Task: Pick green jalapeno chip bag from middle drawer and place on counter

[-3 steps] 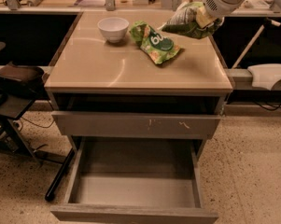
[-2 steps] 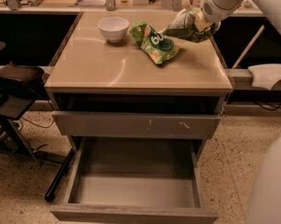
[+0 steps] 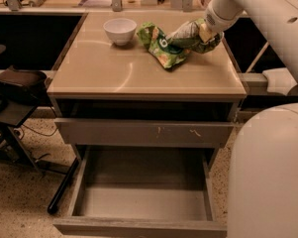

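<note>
The green jalapeno chip bag (image 3: 184, 34), crumpled with a pale side showing, is held by my gripper (image 3: 202, 33) at the back right of the counter (image 3: 138, 73). The gripper is shut on the bag and holds it low over the counter top; I cannot tell whether the bag touches. It sits right beside another green bag with a round logo (image 3: 162, 47). The middle drawer (image 3: 143, 202) stands pulled open below, its grey floor bare.
A white bowl (image 3: 120, 30) stands at the back of the counter, left of the logo bag. A shut drawer front with pale scratch marks (image 3: 148, 132) is above the open drawer. My white body (image 3: 267, 177) fills the lower right. A dark stand (image 3: 15, 88) is at the left.
My gripper has moved down and a little left with the bag, closer to the counter and the logo bag. My white body has come into view at the lower right.
</note>
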`<state>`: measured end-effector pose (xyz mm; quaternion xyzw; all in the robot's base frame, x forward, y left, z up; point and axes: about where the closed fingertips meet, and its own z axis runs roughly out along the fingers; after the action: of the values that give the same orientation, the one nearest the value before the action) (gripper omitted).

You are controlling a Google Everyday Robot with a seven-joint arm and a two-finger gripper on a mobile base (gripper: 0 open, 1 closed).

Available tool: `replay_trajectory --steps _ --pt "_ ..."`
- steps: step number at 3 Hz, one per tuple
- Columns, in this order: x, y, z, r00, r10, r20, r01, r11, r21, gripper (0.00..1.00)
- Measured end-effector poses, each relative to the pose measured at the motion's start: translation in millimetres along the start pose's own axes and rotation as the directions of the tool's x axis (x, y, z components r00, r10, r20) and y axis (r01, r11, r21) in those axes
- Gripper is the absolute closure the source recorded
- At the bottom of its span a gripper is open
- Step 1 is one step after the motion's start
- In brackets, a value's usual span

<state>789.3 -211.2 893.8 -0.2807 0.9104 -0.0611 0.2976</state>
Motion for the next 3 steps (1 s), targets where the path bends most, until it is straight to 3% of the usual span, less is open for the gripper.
replay_trajectory --steps 1,3 --pt "5.9 -3.2 12.5 0.999 0.042 0.014 -0.042 0.9988 -0.025 1.0" --pt "6.2 -3.2 12.8 0.999 0.043 0.014 -0.042 0.9988 -0.026 0.58"
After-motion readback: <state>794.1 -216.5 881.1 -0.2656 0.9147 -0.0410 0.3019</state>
